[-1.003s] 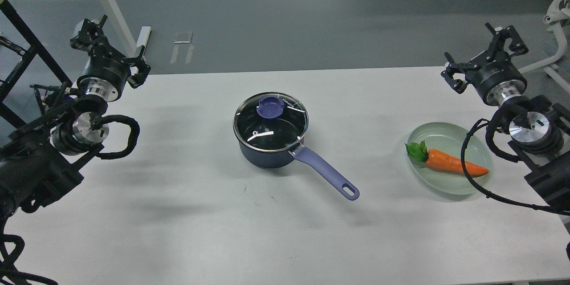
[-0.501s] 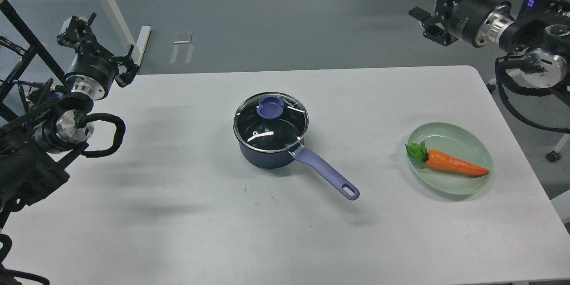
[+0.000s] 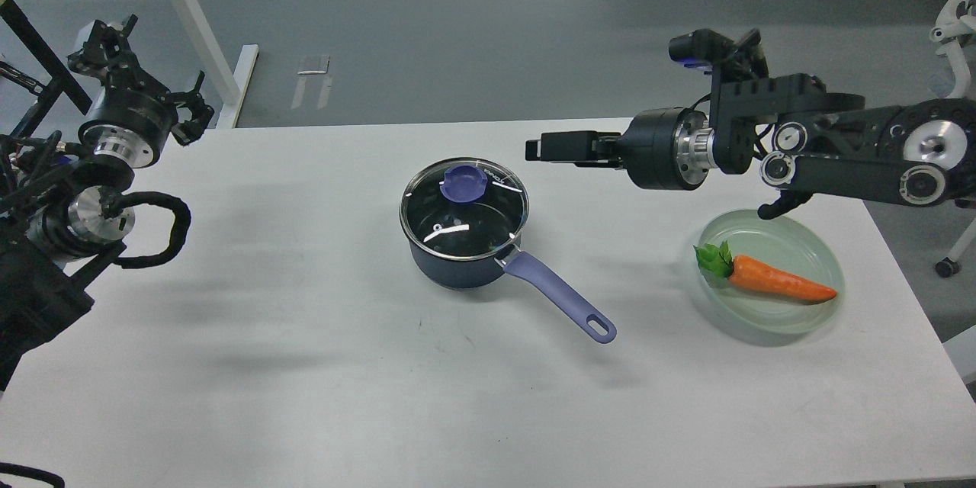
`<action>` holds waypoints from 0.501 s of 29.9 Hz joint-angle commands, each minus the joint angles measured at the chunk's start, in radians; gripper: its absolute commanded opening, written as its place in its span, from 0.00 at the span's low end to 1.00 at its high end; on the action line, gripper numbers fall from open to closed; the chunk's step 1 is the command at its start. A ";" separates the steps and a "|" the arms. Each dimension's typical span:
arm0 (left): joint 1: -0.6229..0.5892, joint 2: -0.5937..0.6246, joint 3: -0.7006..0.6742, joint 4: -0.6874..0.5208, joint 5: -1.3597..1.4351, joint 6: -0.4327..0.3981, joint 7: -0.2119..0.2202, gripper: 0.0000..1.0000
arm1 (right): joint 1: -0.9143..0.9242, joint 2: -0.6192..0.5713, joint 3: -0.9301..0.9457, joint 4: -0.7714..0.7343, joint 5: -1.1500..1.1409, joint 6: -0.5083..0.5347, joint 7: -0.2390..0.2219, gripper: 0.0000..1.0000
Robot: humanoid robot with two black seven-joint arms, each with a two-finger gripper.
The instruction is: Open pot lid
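Note:
A dark blue pot (image 3: 457, 263) with a long purple handle (image 3: 560, 299) stands mid-table. Its glass lid (image 3: 463, 210) sits closed on it, with a blue knob (image 3: 465, 183) on top. My right gripper (image 3: 536, 148) reaches in from the right and points left. It hovers just right of the lid and a little above it, touching nothing. It is seen side-on as one dark bar. My left gripper (image 3: 145, 69) is open and empty at the far left table edge, away from the pot.
A pale green plate (image 3: 816, 313) with an orange carrot (image 3: 778, 280) lies at the right, under my right forearm (image 3: 839, 152). A white frame leg (image 3: 194, 23) stands behind the table at the left.
My right arm has swung down from the upper right and leftwards, bringing its gripper close to the pot lid. My left arm has drawn back slightly left. Pot and lid have not moved.

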 commanded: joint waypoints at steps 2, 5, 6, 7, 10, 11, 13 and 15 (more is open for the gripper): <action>0.001 -0.001 0.002 0.000 0.000 -0.001 0.000 0.99 | 0.033 0.063 -0.130 0.042 -0.123 -0.038 0.000 0.98; 0.001 0.001 0.002 0.000 0.000 -0.003 0.000 0.99 | 0.033 0.114 -0.173 0.054 -0.135 -0.053 0.000 0.95; 0.001 0.002 0.002 0.000 0.000 -0.003 0.000 0.99 | 0.033 0.134 -0.190 0.054 -0.137 -0.055 0.000 0.93; 0.001 0.004 0.002 0.000 0.000 -0.005 0.000 0.99 | 0.033 0.154 -0.211 0.053 -0.137 -0.056 0.000 0.91; 0.001 0.007 0.003 0.000 0.000 -0.006 0.002 0.99 | 0.033 0.192 -0.260 0.048 -0.137 -0.082 -0.001 0.85; 0.001 0.008 0.005 0.000 0.000 -0.006 0.002 0.99 | 0.033 0.197 -0.268 0.048 -0.139 -0.089 -0.001 0.83; 0.001 0.014 0.005 0.000 0.000 -0.008 0.003 0.99 | 0.032 0.202 -0.274 0.047 -0.139 -0.089 -0.001 0.80; 0.003 0.024 0.006 0.000 0.000 -0.008 0.003 0.99 | 0.030 0.211 -0.279 0.045 -0.139 -0.090 -0.001 0.77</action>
